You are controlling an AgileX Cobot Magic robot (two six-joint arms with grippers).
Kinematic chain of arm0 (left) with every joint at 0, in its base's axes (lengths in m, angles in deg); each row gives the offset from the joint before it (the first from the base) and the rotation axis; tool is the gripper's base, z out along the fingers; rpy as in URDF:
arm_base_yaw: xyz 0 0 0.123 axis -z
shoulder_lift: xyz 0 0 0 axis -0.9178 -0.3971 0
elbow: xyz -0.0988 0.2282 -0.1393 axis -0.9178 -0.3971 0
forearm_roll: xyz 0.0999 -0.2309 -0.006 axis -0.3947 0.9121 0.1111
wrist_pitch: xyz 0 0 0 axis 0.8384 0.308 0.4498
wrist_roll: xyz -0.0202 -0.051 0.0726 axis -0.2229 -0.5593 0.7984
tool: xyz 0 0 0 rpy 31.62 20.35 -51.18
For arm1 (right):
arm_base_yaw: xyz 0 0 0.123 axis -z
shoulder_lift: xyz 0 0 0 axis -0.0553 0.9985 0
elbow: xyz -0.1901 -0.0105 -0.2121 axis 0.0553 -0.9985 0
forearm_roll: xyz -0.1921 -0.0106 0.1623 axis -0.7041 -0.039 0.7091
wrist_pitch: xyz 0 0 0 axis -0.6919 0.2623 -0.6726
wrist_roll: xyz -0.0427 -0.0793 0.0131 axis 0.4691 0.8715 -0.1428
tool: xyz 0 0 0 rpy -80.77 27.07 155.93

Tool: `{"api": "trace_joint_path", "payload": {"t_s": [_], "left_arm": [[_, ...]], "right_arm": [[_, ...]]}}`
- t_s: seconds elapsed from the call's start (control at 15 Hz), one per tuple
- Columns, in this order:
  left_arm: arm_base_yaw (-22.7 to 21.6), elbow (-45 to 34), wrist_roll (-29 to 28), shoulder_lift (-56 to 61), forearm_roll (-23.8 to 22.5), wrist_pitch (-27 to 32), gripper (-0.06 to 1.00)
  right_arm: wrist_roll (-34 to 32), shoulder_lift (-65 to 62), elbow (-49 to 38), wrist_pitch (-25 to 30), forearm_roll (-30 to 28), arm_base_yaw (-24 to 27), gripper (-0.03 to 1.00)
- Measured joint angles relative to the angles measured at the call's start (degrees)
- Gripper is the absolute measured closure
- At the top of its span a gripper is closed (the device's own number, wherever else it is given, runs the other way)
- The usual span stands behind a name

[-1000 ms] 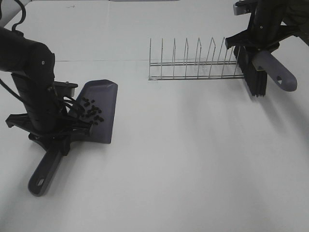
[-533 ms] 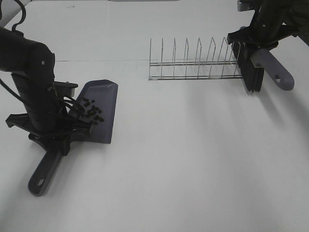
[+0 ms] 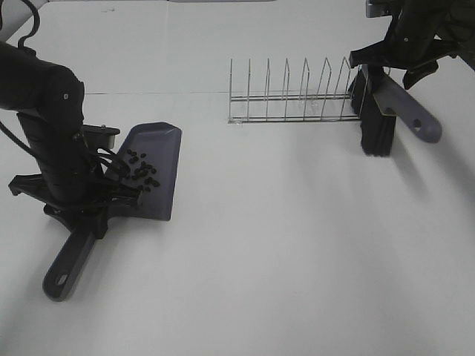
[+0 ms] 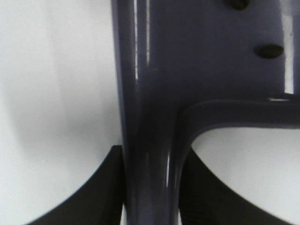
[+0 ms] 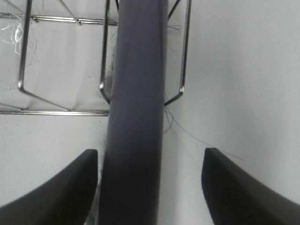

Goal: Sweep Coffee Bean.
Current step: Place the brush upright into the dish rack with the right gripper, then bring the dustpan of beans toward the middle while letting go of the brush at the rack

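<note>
as left hand (image 4: 150,197) clamps dustpan (image 3: 167,144), forearm (image 3: 48,141) upright

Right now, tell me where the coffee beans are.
In the exterior high view, left side: the coffee beans lie clustered inside the grey dustpan, whose handle the left gripper grips.

High camera overlooks the table (image 3: 297,245); wrist cameras show close-ups within it.

1. The grey plastic dustpan (image 4: 150,93) looks smooth and glossy, with bright streaks of reflected light.
2. The thin silver wire rack (image 3: 297,98) is shiny metal.
3. The white tabletop (image 3: 297,259) is matt and smooth.
4. The grey-handled brush (image 5: 136,117) shows smooth, duller plastic.
</note>
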Motion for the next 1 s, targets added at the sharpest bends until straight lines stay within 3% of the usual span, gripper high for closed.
{"api": "trace_joint_path", "payload": {"t_s": [0.33, 0.4, 0.6, 1.0], "left_arm": [[0.00, -0.46, 0.00, 2.06, 1.43, -1.49, 0.69], [0.00, 1.15, 0.06, 3.04, 3.44, -1.66, 0.69], [0.00, 3.84, 0.46, 2.52, 5.90, -2.29, 0.69], [0.00, 6.19, 6.19, -0.29, 13.41, -0.23, 0.69]], "right_arm": [[0.00, -3.38, 0.00, 0.92, 2.86, 0.00, 0.31], [0.00, -5.50, 0.00, 4.98, 2.98, 0.00, 0.31], [0.06, -6.82, 0.00, 10.03, 2.98, -0.06, 0.31], [0.46, -6.82, 0.06, 10.60, 3.27, -1.78, 0.31]]}}
